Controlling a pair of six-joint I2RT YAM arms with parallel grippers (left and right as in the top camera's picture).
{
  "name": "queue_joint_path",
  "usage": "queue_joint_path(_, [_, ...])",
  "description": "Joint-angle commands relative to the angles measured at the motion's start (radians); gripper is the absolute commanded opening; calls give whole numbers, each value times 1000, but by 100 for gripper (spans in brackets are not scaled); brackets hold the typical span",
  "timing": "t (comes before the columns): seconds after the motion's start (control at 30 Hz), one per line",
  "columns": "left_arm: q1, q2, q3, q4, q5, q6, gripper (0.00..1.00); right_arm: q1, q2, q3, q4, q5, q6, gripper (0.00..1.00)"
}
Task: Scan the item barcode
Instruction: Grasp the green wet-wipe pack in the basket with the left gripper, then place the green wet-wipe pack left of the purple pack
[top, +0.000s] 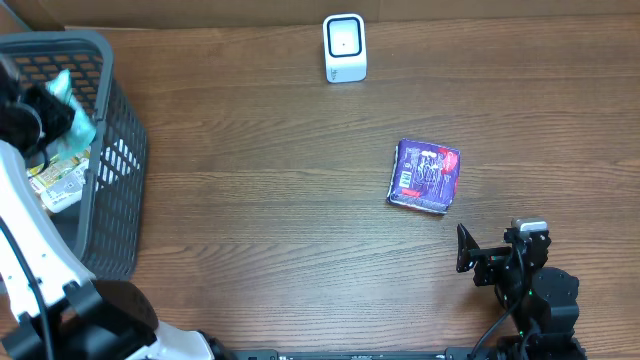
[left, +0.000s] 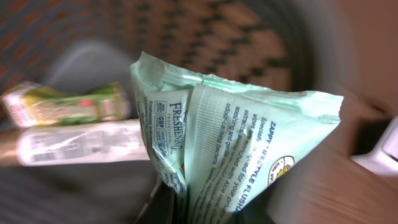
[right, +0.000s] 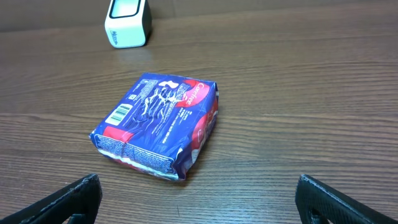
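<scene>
My left gripper (top: 48, 112) is over the grey basket (top: 128, 150), shut on a mint-green pack of wipes (top: 76, 108). The left wrist view shows that pack (left: 242, 137) rising out of the shut jaws, its printed face towards the camera; the picture is blurred by motion. A purple and red packet (top: 425, 175) lies flat on the table with a barcode on its left side. The white scanner (top: 345, 47) stands at the far edge. My right gripper (top: 492, 250) rests open near the front edge, the purple packet (right: 158, 121) ahead of it and apart from it.
More packs lie in the basket (left: 280, 43): a yellow-green one (left: 68, 104) and a white one (left: 81, 146). The scanner (right: 127, 23) shows beyond the purple packet in the right wrist view. Bare wooden tabletop (top: 260, 200) lies between basket and packet.
</scene>
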Motion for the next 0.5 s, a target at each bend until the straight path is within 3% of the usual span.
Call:
queue_joint_path(0.0, [-164,-98,50,-60,70,10,4,5,-3,20,5,9,-1,100])
queue_joint_path(0.13, [-496,-115,31,-200,-90,13,4,5,-3,20,5,9,-1,100])
queue_joint_path(0.27, [-733,-97,-77,-165,-166,-40,4,5,-3,20,5,9,-1,100])
queue_joint_path(0.47, [-826,-83,-138,-109,-157,-74,4,5,-3,20,5,9,-1,100])
